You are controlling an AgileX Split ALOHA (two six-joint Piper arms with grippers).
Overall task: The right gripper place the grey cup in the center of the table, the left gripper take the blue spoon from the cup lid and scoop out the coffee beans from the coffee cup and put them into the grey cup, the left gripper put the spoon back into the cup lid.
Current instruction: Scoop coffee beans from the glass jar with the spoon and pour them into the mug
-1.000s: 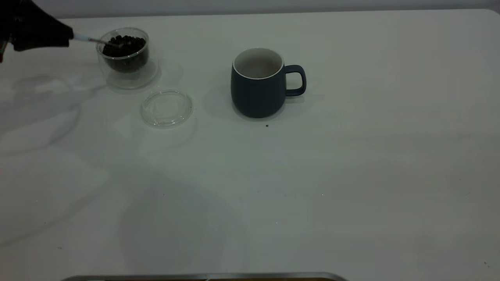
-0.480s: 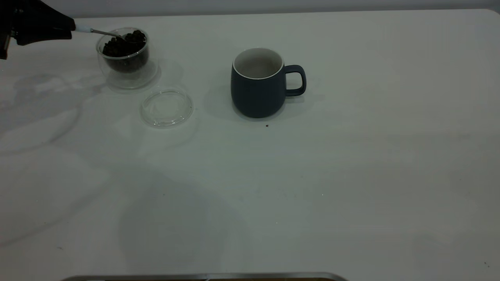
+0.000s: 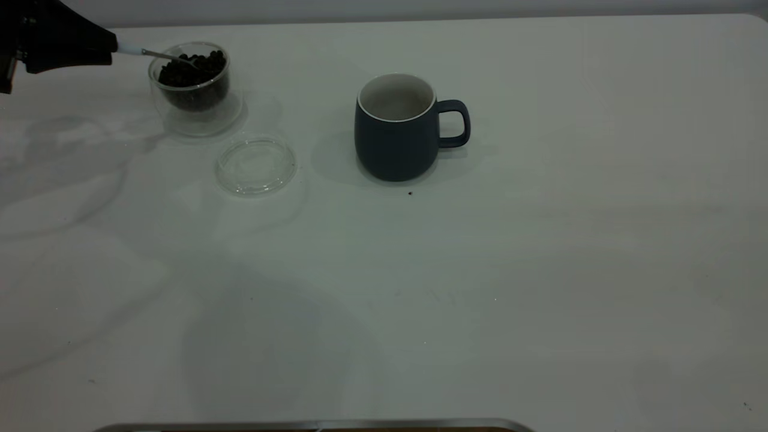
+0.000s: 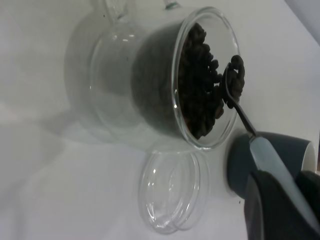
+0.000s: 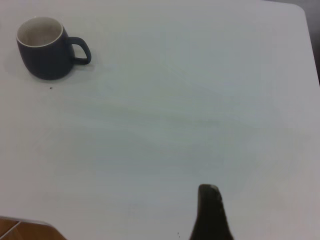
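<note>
My left gripper (image 3: 111, 49) is at the table's far left, shut on the blue spoon's (image 3: 150, 54) pale handle (image 4: 272, 162). The spoon reaches over the clear glass coffee cup (image 3: 195, 96). Its metal bowl (image 4: 234, 82) holds a few coffee beans just above the heap of beans (image 3: 193, 71) near the rim. The clear cup lid (image 3: 256, 166) lies empty on the table in front of the coffee cup. The grey cup (image 3: 393, 144) stands upright mid-table with its handle to the right, and shows in the right wrist view (image 5: 42, 55). My right gripper (image 5: 210, 212) hangs far from it.
The white table (image 3: 510, 288) stretches wide to the right and front. One stray bean (image 3: 410, 193) lies just in front of the grey cup. A metal edge (image 3: 312, 425) runs along the near side.
The left gripper rose a little and the spoon's bowl came up out of the bean heap with beans on it, then settled slightly over the cup. Mug and lid have not moved.
</note>
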